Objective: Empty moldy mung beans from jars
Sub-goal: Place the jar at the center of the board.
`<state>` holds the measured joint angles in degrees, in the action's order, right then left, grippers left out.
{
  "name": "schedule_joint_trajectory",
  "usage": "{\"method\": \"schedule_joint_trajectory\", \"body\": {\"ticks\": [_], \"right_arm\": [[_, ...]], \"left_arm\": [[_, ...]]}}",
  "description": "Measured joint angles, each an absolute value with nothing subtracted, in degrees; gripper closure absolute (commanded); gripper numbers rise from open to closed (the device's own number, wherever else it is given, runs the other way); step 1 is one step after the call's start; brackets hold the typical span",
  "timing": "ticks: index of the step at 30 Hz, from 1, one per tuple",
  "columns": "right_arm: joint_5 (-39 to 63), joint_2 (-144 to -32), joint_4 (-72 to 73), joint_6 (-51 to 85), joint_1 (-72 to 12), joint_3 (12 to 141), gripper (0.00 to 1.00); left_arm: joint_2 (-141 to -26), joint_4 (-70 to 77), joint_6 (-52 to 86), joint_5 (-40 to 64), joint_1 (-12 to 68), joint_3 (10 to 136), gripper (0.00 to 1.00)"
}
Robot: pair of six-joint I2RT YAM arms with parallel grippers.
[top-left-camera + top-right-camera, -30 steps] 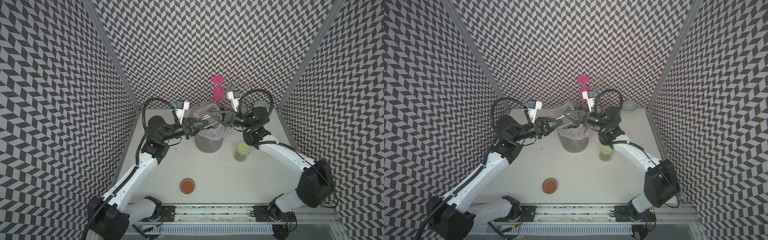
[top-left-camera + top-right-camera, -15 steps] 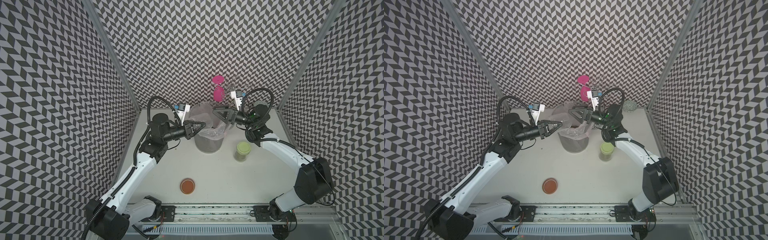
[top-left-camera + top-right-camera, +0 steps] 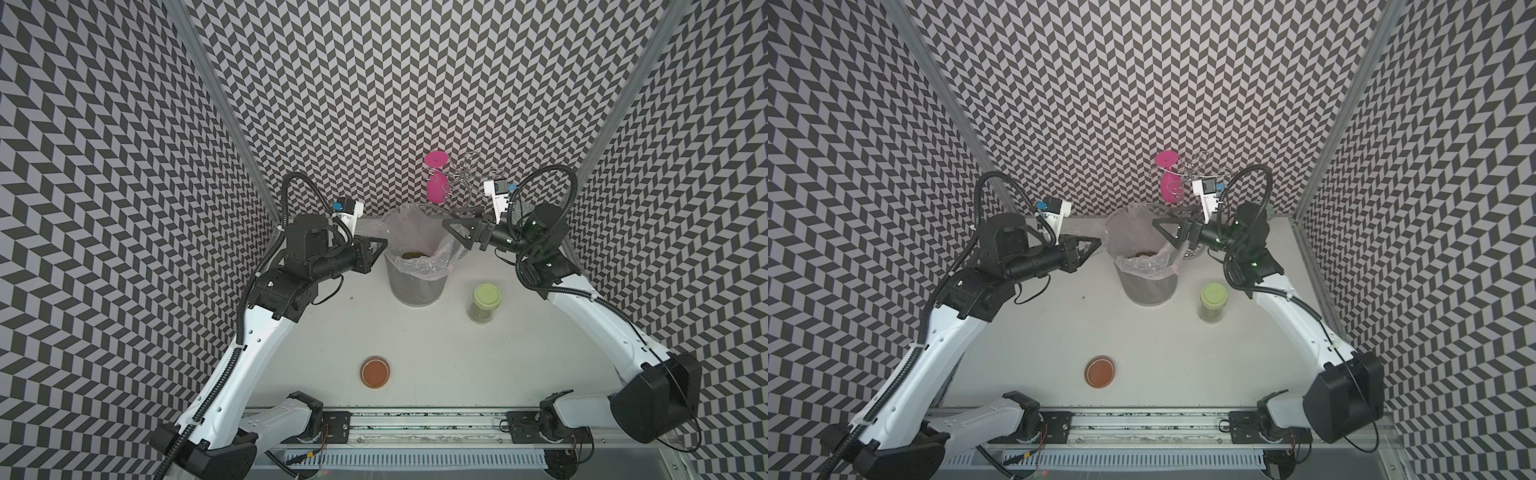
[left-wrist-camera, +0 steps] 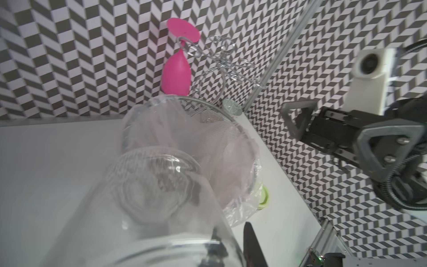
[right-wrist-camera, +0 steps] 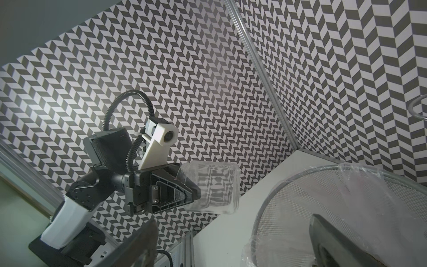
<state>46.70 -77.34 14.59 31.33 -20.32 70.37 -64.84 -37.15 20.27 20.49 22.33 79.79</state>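
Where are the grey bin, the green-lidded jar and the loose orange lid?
Grey bin [image 3: 415, 286]: in a top view, on its mesh side wall.
Green-lidded jar [image 3: 487, 296]: in a top view, on its lid.
Orange lid [image 3: 376, 372]: in a top view, on its centre.

The jar [image 4: 150, 196] looks blurred and is cut off by the left wrist view's edge.

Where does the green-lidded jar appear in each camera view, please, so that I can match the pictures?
In a top view: the green-lidded jar stands upright on the table, apart from the lined bin.
In a top view: the jar again, same spot beside the bin.
Left wrist: only its lid's edge shows, behind the liner of the bin.
Right wrist: not in view.
Shared landmark: the lined bin, in all four.
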Motion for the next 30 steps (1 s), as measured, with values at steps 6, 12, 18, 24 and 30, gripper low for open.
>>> {"method": "schedule_joint_trajectory", "body": {"ticks": [6, 12, 18, 24, 30], "right_arm": [[45.5, -74.5, 6.6, 26.7, -20.3, 69.8, 0.01], [45.5, -73.1, -0.4, 23.4, -20.3, 66.5, 0.01], [45.1, -72.5, -6.1, 20.9, -20.3, 63.7, 0.01], [43.9, -71.5, -9.9, 19.0, -20.2, 63.4, 0.01], [42.1, -70.3, -12.0, 17.5, -20.1, 63.4, 0.01]], "left_arm": [[-69.5, -42.3, 19.3, 16.6, 16.8, 75.3, 1.0], [-81.1, -43.9, 18.5, 15.9, 12.8, 69.0, 1.0], [-89.8, -45.3, 17.1, 15.6, 12.2, 69.3, 1.0], [-96.6, -45.5, 16.0, 14.9, 11.8, 72.6, 1.0], [-101.2, -45.1, 15.9, 14.8, 11.2, 75.0, 1.0]]}}
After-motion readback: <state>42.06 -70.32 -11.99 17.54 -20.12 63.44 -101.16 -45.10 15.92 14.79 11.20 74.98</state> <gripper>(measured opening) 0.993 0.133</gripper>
